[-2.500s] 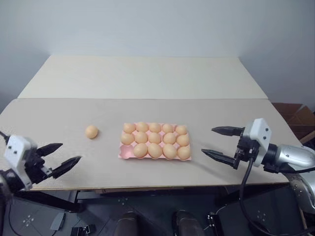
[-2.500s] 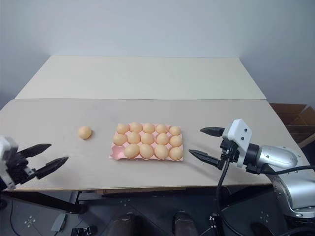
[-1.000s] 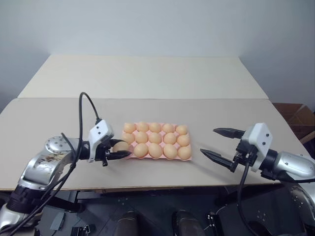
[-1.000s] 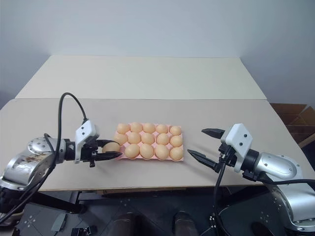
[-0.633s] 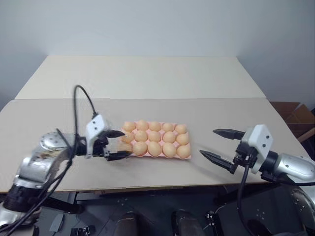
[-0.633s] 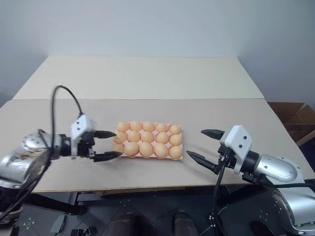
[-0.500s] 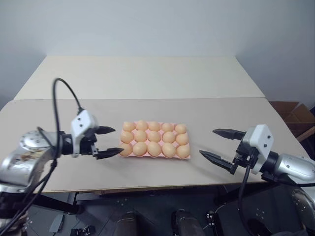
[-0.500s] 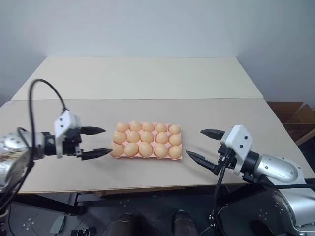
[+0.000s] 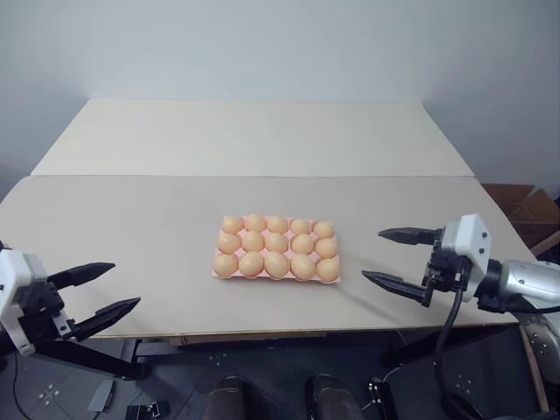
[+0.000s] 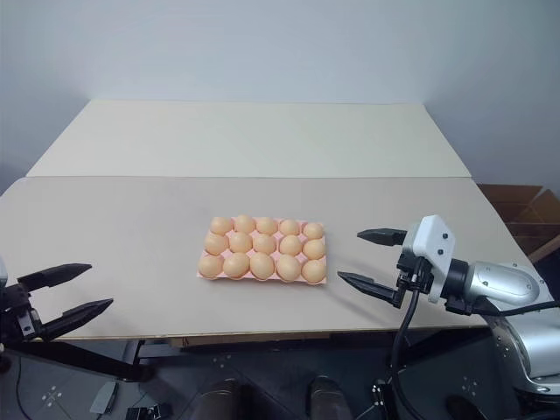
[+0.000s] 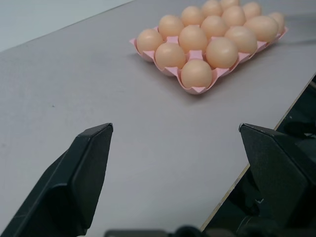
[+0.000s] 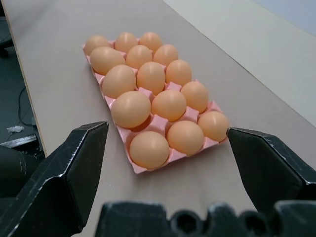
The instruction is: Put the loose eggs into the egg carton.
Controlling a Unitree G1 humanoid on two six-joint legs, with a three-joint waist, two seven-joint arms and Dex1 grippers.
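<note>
Carton full, both hands off and spread.

Going left to right with the carton (image 9: 276, 251) as our mark: our left hand (image 9: 94, 291) hangs well to its left, off the near desk (image 9: 131, 210) edge, fingers spread and holding nothing. The carton sits mid-desk, and we count an egg in all fifteen cups; the eggs (image 12: 151, 78) fill three rows of five, with none loose on the desk around it. Our right hand (image 9: 395, 258) hovers near the carton's right side, also spread and holding nothing. We judge the filling done; the next move calls only for keeping clear. Nothing stands in the way; a cardboard box (image 9: 523, 206) sits on the floor far right.
</note>
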